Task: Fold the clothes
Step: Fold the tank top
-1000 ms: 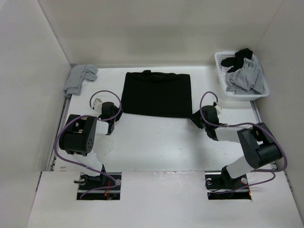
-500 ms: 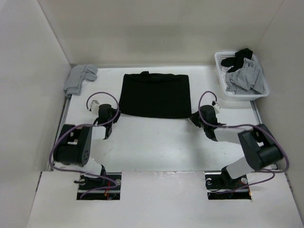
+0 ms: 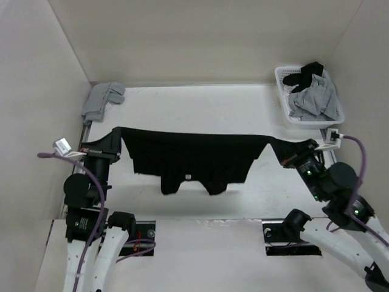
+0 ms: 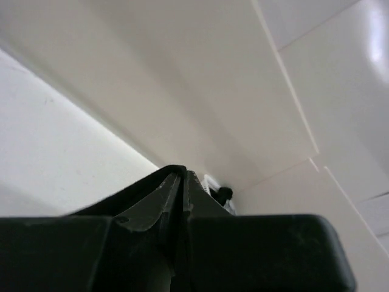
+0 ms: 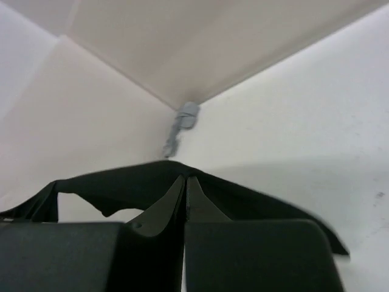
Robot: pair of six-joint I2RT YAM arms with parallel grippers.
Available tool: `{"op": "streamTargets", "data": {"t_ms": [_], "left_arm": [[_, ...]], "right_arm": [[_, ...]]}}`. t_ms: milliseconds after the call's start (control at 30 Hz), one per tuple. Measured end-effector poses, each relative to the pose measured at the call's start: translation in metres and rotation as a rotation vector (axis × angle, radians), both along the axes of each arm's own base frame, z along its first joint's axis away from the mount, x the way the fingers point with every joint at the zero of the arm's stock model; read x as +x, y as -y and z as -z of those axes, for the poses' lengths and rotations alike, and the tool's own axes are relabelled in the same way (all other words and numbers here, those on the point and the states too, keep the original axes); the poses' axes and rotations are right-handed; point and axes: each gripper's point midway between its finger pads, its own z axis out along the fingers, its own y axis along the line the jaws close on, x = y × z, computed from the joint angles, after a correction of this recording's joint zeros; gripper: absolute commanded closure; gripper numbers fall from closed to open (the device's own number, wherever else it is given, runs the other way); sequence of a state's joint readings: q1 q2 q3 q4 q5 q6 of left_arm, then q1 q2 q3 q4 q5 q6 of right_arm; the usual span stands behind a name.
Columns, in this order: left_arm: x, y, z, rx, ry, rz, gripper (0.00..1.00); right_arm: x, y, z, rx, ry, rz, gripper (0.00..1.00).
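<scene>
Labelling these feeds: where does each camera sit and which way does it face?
Top external: above and behind, looking down on the table; both arms show.
Left wrist: on left tool, facing the wall; shut fingers show.
Right wrist: on right tool, facing the far corner; shut fingers pinch black garment.
Shared: grey garment, top external and right wrist.

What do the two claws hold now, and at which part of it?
Both hold the black garment, stretched between them: the left claw pinches its left end, the right claw its right end.

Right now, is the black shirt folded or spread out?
Spread out: the black shirt hangs stretched wide between the left hand and the right hand.
</scene>
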State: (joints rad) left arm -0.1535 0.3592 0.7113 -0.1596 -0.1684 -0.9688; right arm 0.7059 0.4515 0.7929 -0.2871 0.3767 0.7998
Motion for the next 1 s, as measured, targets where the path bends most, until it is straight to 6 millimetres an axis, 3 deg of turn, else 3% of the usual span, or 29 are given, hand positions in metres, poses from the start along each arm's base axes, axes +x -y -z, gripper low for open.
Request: {"op": "streamTargets", "data": {"t_ms": [67,133,200,300,367,433,633,733,800,867,1000], "left_arm": [[-0.022,-0.003,-0.022,0.014,0.032,0.002,1.00],[-0.032,-0.004,-0.031,0.024,0.036,0.000,1.00],[-0.031,-0.005,-0.024,0.037,0.005,-0.001,1.00],[-0.013,-0.002,0.009,0.062,-0.102,-0.003,1.00],[0.011,0.000,0.042,0.082,-0.204,-0.005,1.00],[0.039,0.002,0.082,0.103,-0.328,-0.011,1.00],[0.132,0.001,0.204,0.109,-0.679,-0.029,1.00],[0.182,0.003,0.243,0.095,-0.781,-0.027,1.00],[0.215,0.005,0.253,0.081,-0.792,-0.017,1.00],[0.238,0.007,0.252,0.066,-0.775,-0.006,1.00],[0.247,0.006,0.234,0.051,-0.707,0.000,1.00]], "right_arm": [[-0.022,0.001,-0.025,0.005,0.028,-0.050,1.00],[-0.036,0.000,-0.040,0.004,0.043,-0.096,1.00],[-0.041,-0.003,-0.041,-0.019,0.038,-0.121,1.00],[-0.028,-0.015,-0.019,-0.118,-0.010,-0.100,1.00],[-0.003,-0.024,0.008,-0.203,-0.066,-0.060,1.00],[0.034,-0.028,0.046,-0.279,-0.154,-0.015,1.00],[0.148,-0.011,0.180,-0.335,-0.500,0.038,1.00],[0.185,-0.019,0.224,-0.325,-0.615,-0.003,1.00],[0.208,-0.025,0.232,-0.305,-0.638,-0.024,1.00],[0.227,-0.028,0.227,-0.284,-0.615,-0.034,1.00],[0.239,-0.027,0.203,-0.253,-0.538,-0.032,1.00]]}}
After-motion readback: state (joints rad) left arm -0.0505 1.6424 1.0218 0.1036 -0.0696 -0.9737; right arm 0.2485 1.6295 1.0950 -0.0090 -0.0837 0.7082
